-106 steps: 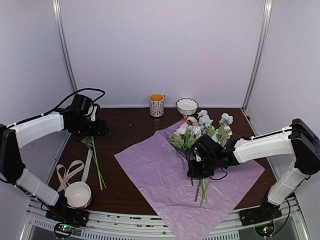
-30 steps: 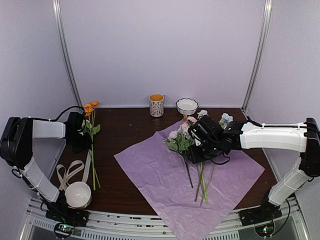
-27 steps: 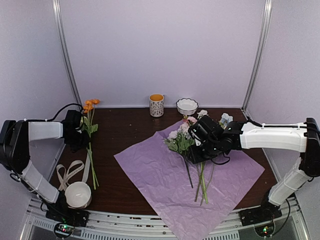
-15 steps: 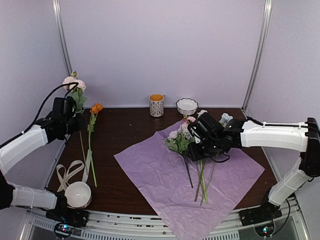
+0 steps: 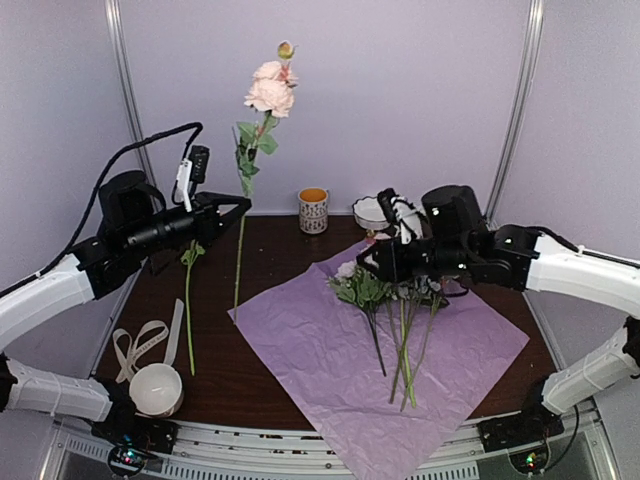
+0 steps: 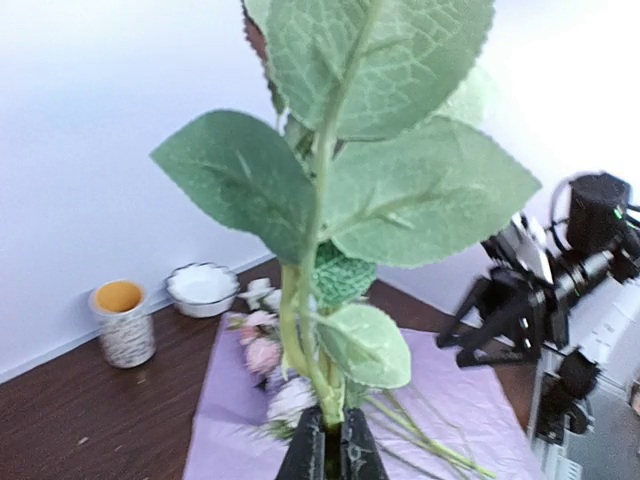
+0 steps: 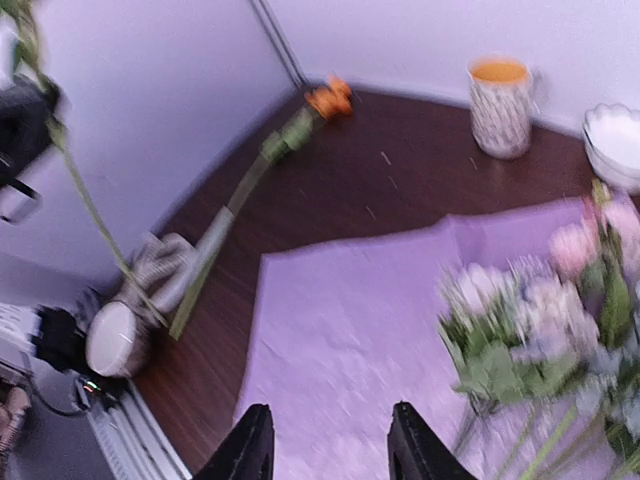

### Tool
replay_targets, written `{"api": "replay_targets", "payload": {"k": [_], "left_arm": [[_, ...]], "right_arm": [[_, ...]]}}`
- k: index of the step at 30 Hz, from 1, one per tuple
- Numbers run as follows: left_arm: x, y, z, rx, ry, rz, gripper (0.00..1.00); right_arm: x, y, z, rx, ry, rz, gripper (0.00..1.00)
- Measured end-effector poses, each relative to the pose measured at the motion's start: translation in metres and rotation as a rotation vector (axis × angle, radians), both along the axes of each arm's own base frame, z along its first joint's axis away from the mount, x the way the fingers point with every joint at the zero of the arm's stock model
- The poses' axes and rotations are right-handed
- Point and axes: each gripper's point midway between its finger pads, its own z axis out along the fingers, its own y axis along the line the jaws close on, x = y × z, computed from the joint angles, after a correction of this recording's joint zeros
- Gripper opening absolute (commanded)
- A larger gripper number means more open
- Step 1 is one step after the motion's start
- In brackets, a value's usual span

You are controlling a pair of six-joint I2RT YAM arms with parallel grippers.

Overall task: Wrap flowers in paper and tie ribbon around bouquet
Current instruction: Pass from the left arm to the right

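The lilac paper (image 5: 330,345) lies flat on the dark table. A bunch of the flowers (image 5: 375,285) rests on it, stems toward the near edge. My left gripper (image 5: 240,206) is shut on the stem of a tall pink rose (image 5: 270,92), held upright above the table's left side; its fingers (image 6: 306,452) pinch the leafy stem (image 6: 318,300). My right gripper (image 7: 330,445) hovers open and empty over the paper (image 7: 350,330), above the flowers (image 7: 540,330). An orange-bloomed stem (image 5: 188,310) lies on the table at the left. The ribbon (image 5: 140,345) is looped near the front left.
A white round bowl (image 5: 157,388) stands by the ribbon at the front left. A patterned cup (image 5: 313,210) and a scalloped white bowl (image 5: 368,212) stand at the back wall. Metal posts mark the corners.
My left gripper has lifted the pink rose high and carried it right, toward the paper. The right gripper has risen off the flowers, which stay on the paper.
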Motion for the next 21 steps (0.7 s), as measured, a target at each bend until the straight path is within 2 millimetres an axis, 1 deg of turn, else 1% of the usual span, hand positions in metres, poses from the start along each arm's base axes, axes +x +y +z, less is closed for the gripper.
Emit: {"api": "replay_targets", "payload": {"k": [2,4,5,6,8,10,11,14,16,17,19,21], "left_arm": [[-0.019,-0.031,0.01,-0.021,-0.027,-0.146,0.0],[-0.034,-0.057,0.022,-0.045,-0.06,-0.263,0.0],[-0.043,-0.068,0.028,-0.059,-0.076,-0.321,0.0],[-0.048,-0.077,0.033,-0.07,-0.092,-0.359,0.0],[-0.059,-0.093,0.039,-0.085,-0.111,-0.435,0.0],[-0.069,-0.108,0.043,-0.094,-0.121,-0.502,0.0],[-0.071,-0.113,0.042,-0.096,-0.121,-0.522,0.0],[-0.078,-0.129,0.034,-0.096,-0.104,-0.581,0.0],[-0.079,-0.134,0.027,-0.091,-0.085,-0.599,0.0],[-0.078,-0.136,0.024,-0.089,-0.078,-0.604,0.0],[-0.077,-0.139,0.017,-0.084,-0.056,-0.613,0.0],[-0.078,-0.143,0.011,-0.078,-0.035,-0.629,0.0]], "right_arm": [[-0.005,0.011,0.07,0.221,-0.147,0.061,0.42],[-0.014,0.015,0.125,0.39,-0.264,0.112,0.46],[-0.017,0.016,0.148,0.462,-0.314,0.128,0.49],[-0.02,0.017,0.163,0.513,-0.348,0.146,0.53],[-0.023,0.022,0.187,0.592,-0.396,0.182,0.6],[-0.023,0.032,0.195,0.626,-0.403,0.215,0.66],[-0.022,0.038,0.195,0.637,-0.395,0.231,0.67],[-0.018,0.052,0.186,0.642,-0.365,0.26,0.67],[-0.018,0.056,0.182,0.647,-0.346,0.275,0.62],[-0.019,0.057,0.183,0.653,-0.345,0.281,0.58],[-0.021,0.057,0.186,0.67,-0.347,0.291,0.44],[-0.023,0.057,0.192,0.693,-0.349,0.297,0.42]]}}
